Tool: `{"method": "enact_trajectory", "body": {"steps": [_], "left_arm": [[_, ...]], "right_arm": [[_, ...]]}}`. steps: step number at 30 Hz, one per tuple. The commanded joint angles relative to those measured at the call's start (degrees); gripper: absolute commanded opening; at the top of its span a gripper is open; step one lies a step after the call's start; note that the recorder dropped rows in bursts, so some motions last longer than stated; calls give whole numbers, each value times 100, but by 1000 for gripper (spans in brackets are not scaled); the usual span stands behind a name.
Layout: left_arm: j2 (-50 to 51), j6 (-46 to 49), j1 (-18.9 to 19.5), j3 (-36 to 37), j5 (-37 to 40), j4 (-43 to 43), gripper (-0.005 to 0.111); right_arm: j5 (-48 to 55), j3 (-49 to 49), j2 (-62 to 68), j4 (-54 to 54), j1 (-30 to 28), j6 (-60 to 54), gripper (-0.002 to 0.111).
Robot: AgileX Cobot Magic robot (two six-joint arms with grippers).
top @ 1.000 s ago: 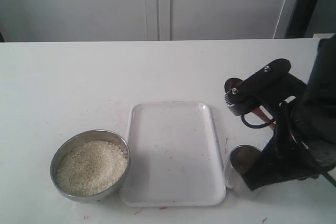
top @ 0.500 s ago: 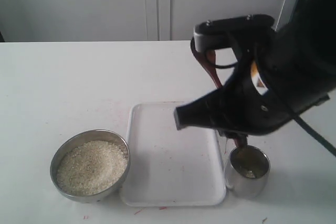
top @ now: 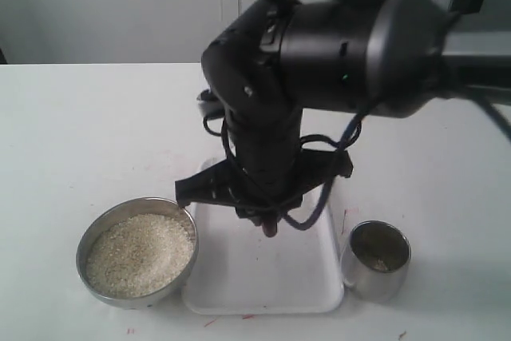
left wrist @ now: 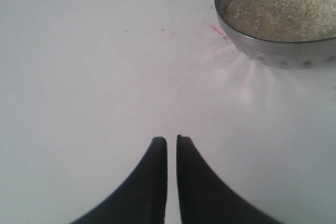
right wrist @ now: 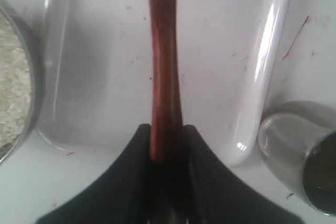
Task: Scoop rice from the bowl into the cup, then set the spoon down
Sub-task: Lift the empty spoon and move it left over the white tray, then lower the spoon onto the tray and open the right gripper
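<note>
Edges: white tray is flanked closely on both sides. The bowl is set against the tray's left rim near the front corner, touching or almost. The cup is set just beside the tray's right rim, no gap seen in the right wrist view. Open surface is left behind the tray and further out from the bowl; only a narrow strip is left in front of the tray.

Rice is heaped nearly to the bowl's rim; a few pale grains are seen at the bottom of the cup.

View differences: in the exterior view the right arm is reached across the middle, over the tray, and most of the spoon is hidden by it; only a reddish-brown tip is seen under the wrist. The handle is shown plainly in the right wrist view, run lengthwise above the tray floor. The spoon's bowl is cut off there. Contact between spoon and tray cannot be told.

Right pincer: clenched on the spoon, handle pinched between both fingers.

Left pincer: shown in the left wrist view only, over bare surface on the bowl's far side from the tray. Fingers are drawn together to a thin slit, nothing gripped, nothing touched.
</note>
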Motion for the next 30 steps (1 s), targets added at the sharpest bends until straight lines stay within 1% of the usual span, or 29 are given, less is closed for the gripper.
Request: {"method": "enact_trajectory", "body": {"steps": [1,5,10,14,23,30], "left_arm": [[-1,-33,-42,52,278,-32,14],[-1,-33,-42,52,278,-32,14],[-1,-33,-42,52,278,-32,14],[-1,-33,-42,52,278,-32,14],[-1,-33,-42,52,278,-32,14],[-1,-33,-42,52,278,-32,14]], "right_arm": [[35,-35,483,483,-196,186,0],[-70,-35,751,969,-357,186,0],[-413,-35,906,1353,-407,186,0],[-521,-35,987,1353,-407,186,0],[-371,-35,1253,1445,-467,197,0],[-393,-35,1252,1306,-467,197,0]]}}
